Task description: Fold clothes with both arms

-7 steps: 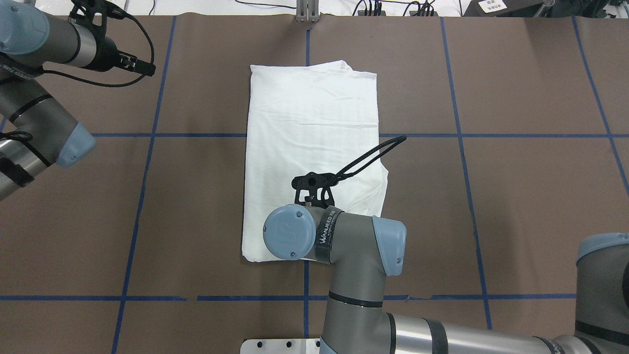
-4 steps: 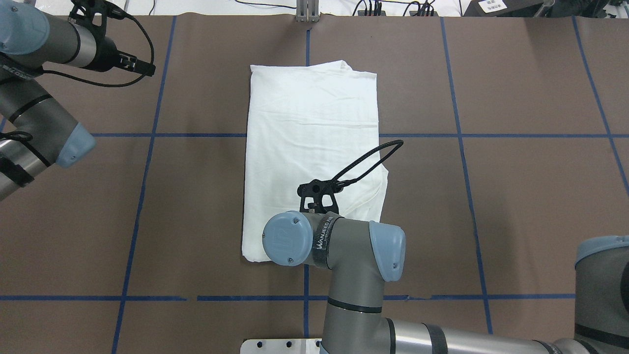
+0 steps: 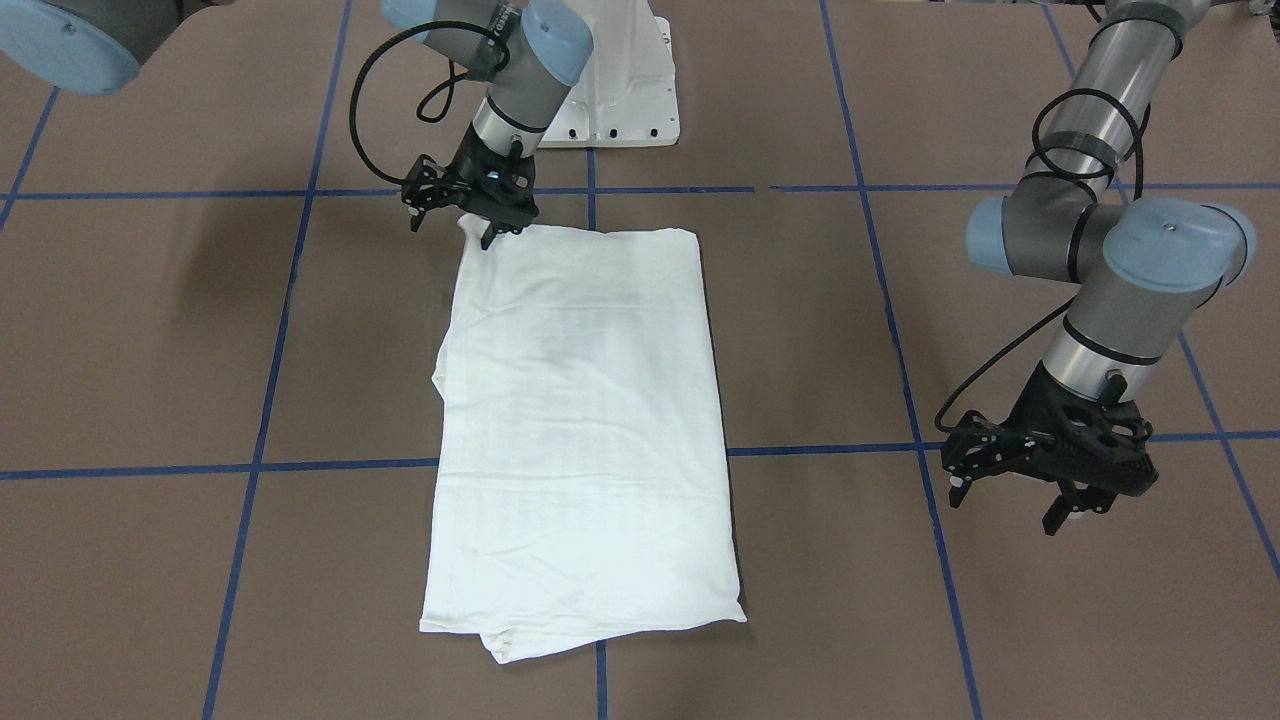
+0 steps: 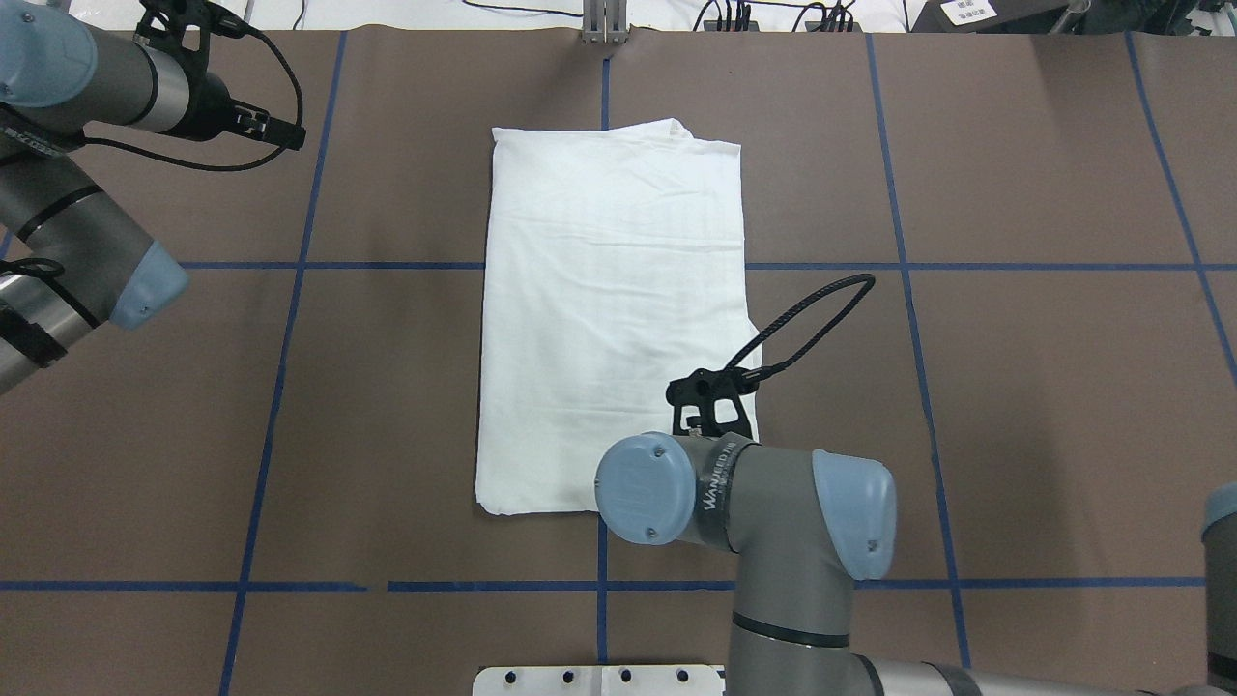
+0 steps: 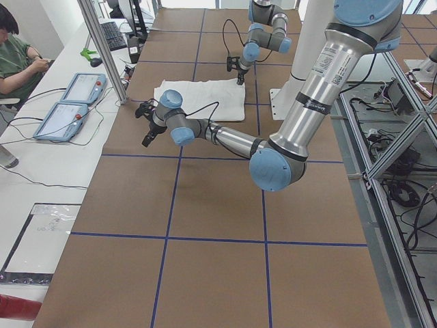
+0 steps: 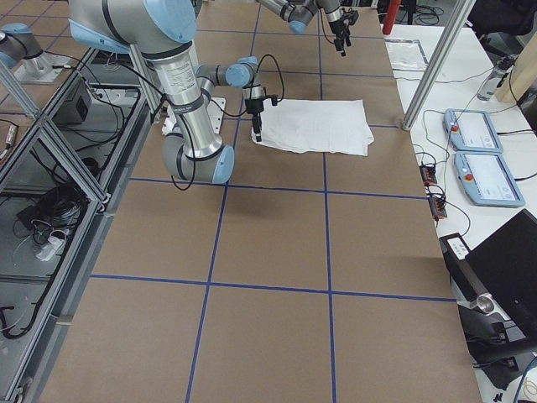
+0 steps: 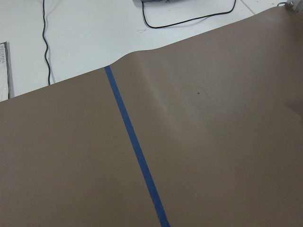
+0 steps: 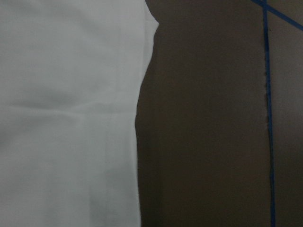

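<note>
The clothes are one white shirt (image 3: 585, 430) folded into a long rectangle, lying flat mid-table (image 4: 614, 290). My right gripper (image 3: 455, 228) hovers at the shirt's corner nearest the robot, on my right side, with its fingers spread and nothing clamped between them. From overhead, the wrist hides the fingers and only the black mount (image 4: 710, 398) shows. The right wrist view looks down on the shirt's edge (image 8: 66, 118) against brown table. My left gripper (image 3: 1010, 500) hangs open over bare table, far off to the shirt's side. Its wrist view shows table, blue tape and the white surface with cables beyond the table's edge.
Brown table cover (image 4: 1015, 387) carries a grid of blue tape lines (image 4: 290, 266). The white pedestal (image 3: 620, 90) stands at the robot's edge. A side bench holds control tablets (image 5: 68, 102), and a person (image 5: 13, 48) sits beyond it. Cables lie along the far edge (image 4: 773, 14).
My right arm has swung from over the shirt's middle toward its right near edge and slightly back toward the robot. The shirt and the left arm have not moved.
</note>
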`<act>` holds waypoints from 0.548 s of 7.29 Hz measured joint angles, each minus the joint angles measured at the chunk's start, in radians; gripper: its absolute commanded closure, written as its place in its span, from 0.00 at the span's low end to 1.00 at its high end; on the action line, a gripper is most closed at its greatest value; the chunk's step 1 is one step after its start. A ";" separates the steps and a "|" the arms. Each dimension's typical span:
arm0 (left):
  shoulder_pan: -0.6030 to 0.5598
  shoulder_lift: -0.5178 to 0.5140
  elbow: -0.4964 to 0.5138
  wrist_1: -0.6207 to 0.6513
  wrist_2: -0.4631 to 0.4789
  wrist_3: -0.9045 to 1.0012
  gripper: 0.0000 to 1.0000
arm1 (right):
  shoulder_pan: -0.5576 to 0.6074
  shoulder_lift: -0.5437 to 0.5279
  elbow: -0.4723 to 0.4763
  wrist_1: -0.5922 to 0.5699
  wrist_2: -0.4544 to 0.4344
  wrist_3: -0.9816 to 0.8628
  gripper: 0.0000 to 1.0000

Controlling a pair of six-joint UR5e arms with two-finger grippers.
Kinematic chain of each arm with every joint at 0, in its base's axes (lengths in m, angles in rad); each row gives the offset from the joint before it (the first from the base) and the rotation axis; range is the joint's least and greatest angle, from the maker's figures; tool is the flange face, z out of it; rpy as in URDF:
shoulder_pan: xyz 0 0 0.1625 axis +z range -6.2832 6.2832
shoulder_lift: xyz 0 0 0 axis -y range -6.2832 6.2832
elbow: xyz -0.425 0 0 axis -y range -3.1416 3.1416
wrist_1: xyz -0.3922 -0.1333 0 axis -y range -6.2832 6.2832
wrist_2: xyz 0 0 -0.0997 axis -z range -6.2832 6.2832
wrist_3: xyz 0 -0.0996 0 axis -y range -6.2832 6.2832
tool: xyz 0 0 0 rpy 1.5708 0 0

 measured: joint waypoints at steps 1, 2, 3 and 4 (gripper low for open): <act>0.000 0.000 -0.003 0.000 0.000 0.000 0.00 | -0.005 -0.052 0.064 -0.019 -0.001 -0.002 0.00; 0.000 0.000 -0.010 0.003 -0.004 0.000 0.00 | -0.005 -0.077 0.117 -0.021 -0.001 -0.003 0.00; 0.000 0.009 -0.031 0.007 -0.021 -0.004 0.00 | -0.001 -0.085 0.164 0.007 0.001 -0.003 0.00; 0.000 0.036 -0.077 0.012 -0.054 -0.028 0.00 | 0.012 -0.095 0.210 0.084 0.003 -0.002 0.00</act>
